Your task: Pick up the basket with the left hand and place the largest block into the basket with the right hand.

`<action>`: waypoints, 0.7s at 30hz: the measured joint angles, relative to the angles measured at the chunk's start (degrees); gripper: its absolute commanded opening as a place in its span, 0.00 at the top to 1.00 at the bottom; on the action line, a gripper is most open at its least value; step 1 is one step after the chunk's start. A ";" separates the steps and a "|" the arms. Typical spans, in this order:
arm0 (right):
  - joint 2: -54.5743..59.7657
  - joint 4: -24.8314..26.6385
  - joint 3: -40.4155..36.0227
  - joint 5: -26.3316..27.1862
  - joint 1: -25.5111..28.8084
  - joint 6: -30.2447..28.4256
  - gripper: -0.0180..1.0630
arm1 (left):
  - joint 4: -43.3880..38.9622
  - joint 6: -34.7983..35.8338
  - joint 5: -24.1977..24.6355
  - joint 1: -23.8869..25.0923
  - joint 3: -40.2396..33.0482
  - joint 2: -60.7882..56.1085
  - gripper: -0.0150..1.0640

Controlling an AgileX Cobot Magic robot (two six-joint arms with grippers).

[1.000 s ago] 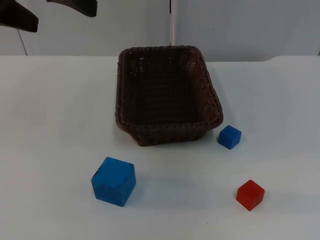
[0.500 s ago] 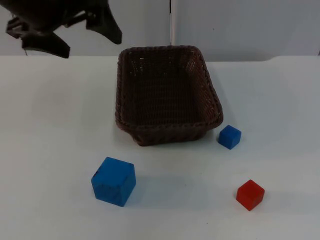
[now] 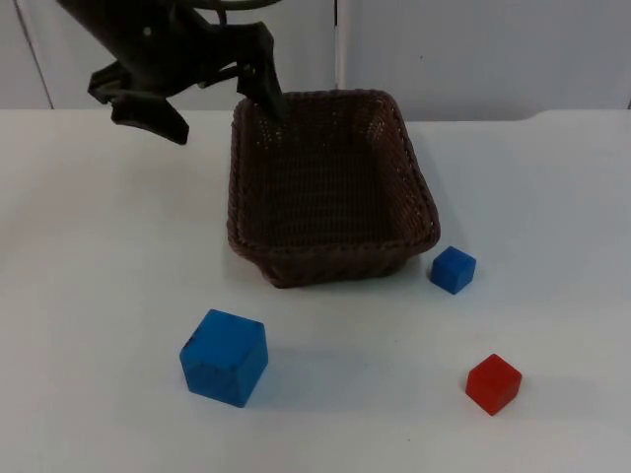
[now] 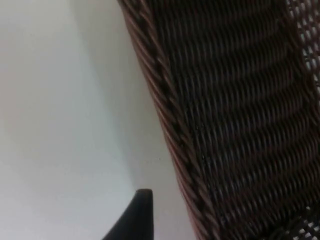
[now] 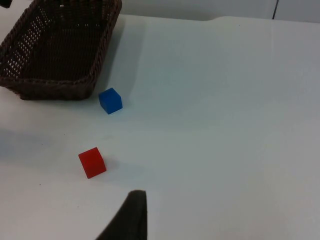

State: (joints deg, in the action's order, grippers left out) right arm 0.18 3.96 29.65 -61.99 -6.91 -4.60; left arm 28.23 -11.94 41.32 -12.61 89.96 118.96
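The left gripper (image 3: 223, 110) is seen over the far left corner of the brown wicker basket (image 3: 330, 187), its fingers (image 3: 264, 84) spread apart, one above the basket's rim and the other out over the white counter (image 3: 89, 256) to the left; nothing is held between them. In the left wrist view the woven rim (image 4: 172, 130) is seen close, with one black fingertip (image 4: 134, 217) beside it on the counter side. The basket rests on the counter, and nothing is seen inside it. The largest block, a big blue cube (image 3: 224, 357), is found near the front, left of the basket's near end and apart from it. A small blue cube (image 3: 453, 269) sits just beside the basket's near right corner, and a small red cube (image 3: 493, 383) lies nearer the front. The right gripper (image 5: 127, 220) waits above the counter on the right; its fingers are apart
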 measured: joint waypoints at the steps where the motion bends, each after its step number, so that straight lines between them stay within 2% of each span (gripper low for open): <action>1: 0.00 0.00 0.00 0.00 0.00 0.00 0.01 | 0.00 0.00 0.00 0.00 0.00 0.00 0.05; 11: 0.00 0.00 0.00 0.00 0.00 0.00 0.01 | -1.73 5.90 4.16 0.00 11.80 10.13 0.05; 21: 0.00 0.12 0.00 0.00 0.00 0.00 0.01 | -4.45 9.48 6.43 0.00 18.40 17.49 0.05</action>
State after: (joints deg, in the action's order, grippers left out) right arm 0.18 4.07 29.65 -61.99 -6.91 -4.60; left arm 23.79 -2.46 47.75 -12.61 108.37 136.45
